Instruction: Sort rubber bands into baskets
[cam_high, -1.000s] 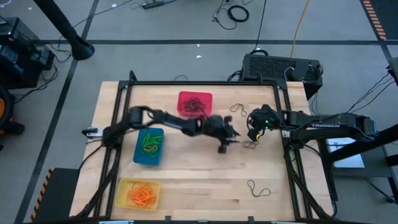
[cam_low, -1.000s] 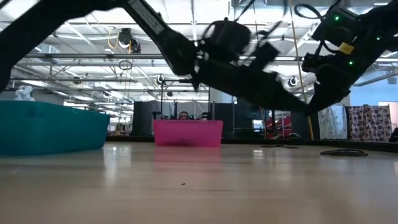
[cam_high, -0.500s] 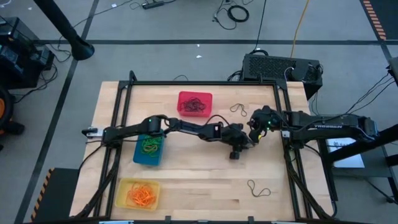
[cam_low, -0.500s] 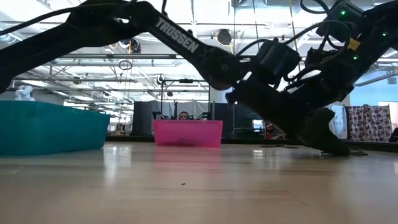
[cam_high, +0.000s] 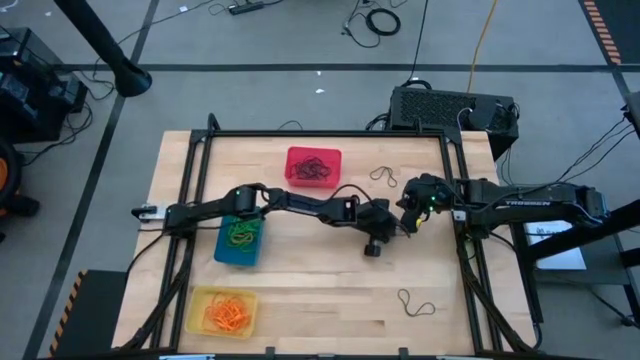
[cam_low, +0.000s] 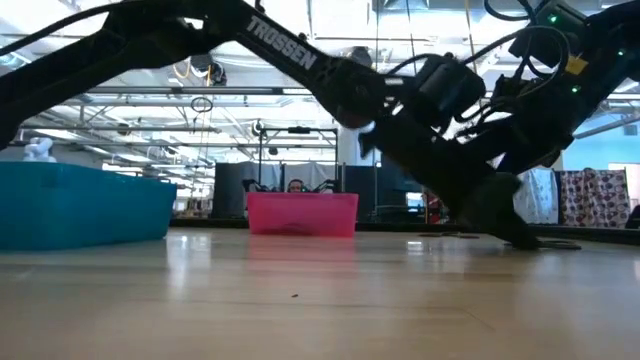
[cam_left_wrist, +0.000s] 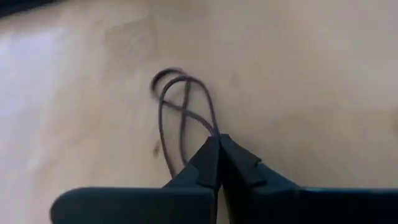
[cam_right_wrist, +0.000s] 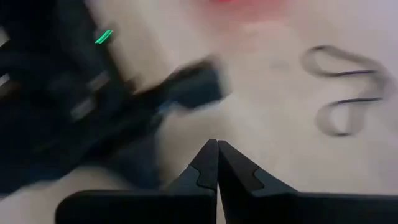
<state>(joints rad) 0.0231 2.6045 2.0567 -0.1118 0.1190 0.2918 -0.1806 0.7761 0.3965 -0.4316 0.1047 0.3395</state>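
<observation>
**Most bands binned, a few dark loops left**

Pale wood tabletop (cam_high: 300, 290) carries three tubs: the red basket (cam_high: 314, 167) with dark bands, the blue basket (cam_high: 240, 237) with green, the yellow basket (cam_high: 221, 311) with orange. The left gripper (cam_left_wrist: 217, 144) has its fingers pinched together on a dark rubber band (cam_left_wrist: 180, 112) at mid-table. The right gripper (cam_right_wrist: 216, 148) hovers beside it, fingers together and empty. Loose dark bands wait near the far edge (cam_high: 383, 176) and the near right (cam_high: 415, 303), so I judge sorting nearly finished.
</observation>
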